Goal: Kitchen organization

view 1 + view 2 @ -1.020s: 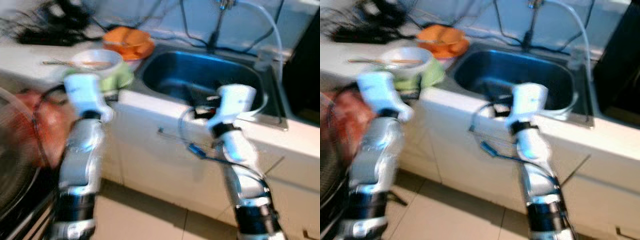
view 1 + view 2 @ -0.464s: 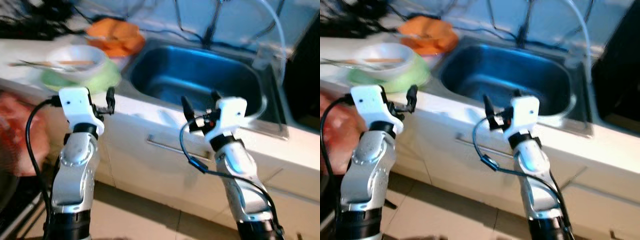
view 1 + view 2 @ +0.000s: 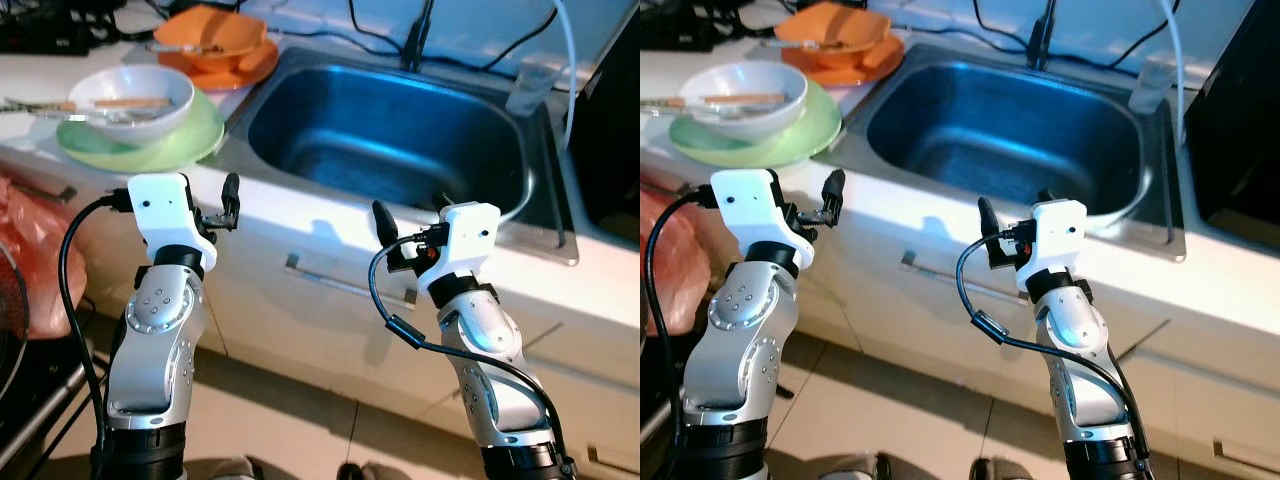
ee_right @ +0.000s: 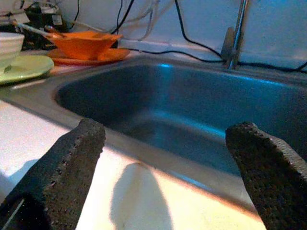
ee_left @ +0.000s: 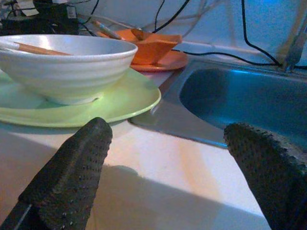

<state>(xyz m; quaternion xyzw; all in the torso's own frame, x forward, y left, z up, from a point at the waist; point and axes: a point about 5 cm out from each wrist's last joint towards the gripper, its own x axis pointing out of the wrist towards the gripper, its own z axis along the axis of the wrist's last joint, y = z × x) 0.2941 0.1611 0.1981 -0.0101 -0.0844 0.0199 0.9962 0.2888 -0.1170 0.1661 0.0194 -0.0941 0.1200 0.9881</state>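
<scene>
A: What sits nearest?

B: Two silver arms, raised before the surface's point(image 3: 300, 225) front edge. The left claw point(image 5: 168, 158) hovers at that edge, fingers spread wide, nothing between them. The right claw point(image 4: 172, 158) hovers at the same edge in front of the sink point(image 3: 390, 130), likewise spread wide and holding nothing.

A: Below them?

B: Long handles on the white cabinet front, and a tiled floor. A reddish plastic bag point(image 3: 35, 250) hangs beside the left arm.

A: And on the surface?

B: Just beyond the left claw, near the front edge, one pale green plate point(image 3: 200, 135) with one white bowl point(image 3: 150, 105) standing on it. Utensils lie across the bowl; a wooden one point(image 5: 33, 48) can be made out, but how many there are I cannot tell.

A: Farther back?

B: One orange plate point(image 3: 255, 72) carrying one orange bowl point(image 3: 210, 50), behind the green plate and beside the sink's far left corner. Something lies across that bowl too, too small to name.

A: The sink?

B: One steel basin, set into the surface to the right of the dishes. One tap point(image 4: 235, 38) rises at its far edge, one clear cup point(image 3: 528, 85) stands at its far right corner, and dark cables point(image 4: 192, 45) trail along the wall behind.
</scene>
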